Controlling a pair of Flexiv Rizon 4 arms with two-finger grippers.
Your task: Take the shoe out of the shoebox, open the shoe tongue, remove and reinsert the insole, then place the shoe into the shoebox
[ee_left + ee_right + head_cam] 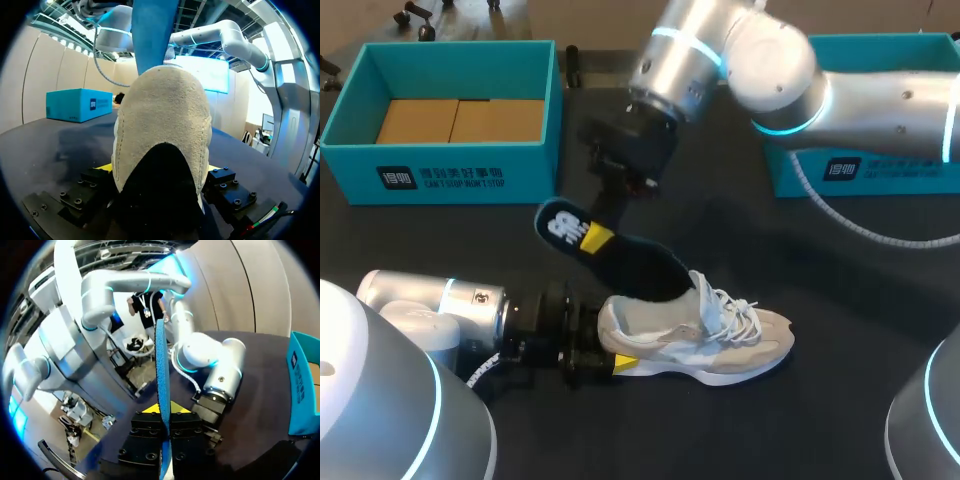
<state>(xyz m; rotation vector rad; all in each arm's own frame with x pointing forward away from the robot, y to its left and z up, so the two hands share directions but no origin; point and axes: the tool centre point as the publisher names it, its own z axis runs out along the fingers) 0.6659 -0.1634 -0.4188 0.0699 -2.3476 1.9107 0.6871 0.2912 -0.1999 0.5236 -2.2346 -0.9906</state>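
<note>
Two arms at work, head view. Left gripper (582, 352) clamps the shoe (710, 335) at the heel. The shoe stands on its sole on the table (840, 300), well apart from the open box (460, 170). Right gripper (620, 190) pinches the insole (620, 255) near its heel end. The toe end sits inside the shoe's mouth behind the tongue (703, 290), and the rest slants up and out. Step in hand, as I judge it: passing the insole through the mouth, though in or out cannot be told. To do it well: heel pinned, insole run along the shoe's length at a low angle, toe end flat, clear of tongue and laces (740, 315), no twisting.

Left wrist view. The heel fills the space between the fingers, which stand heel-wide and press it from both sides. The yellow tips barely peek out beside it, so the grip is probably firm, though partly hidden. The insole rises blue above the shoe.

Right wrist view. Fingers nearly together, insole edge-on between them, gripped on both faces. Left arm (210, 360) ahead, box off to one side.
</note>
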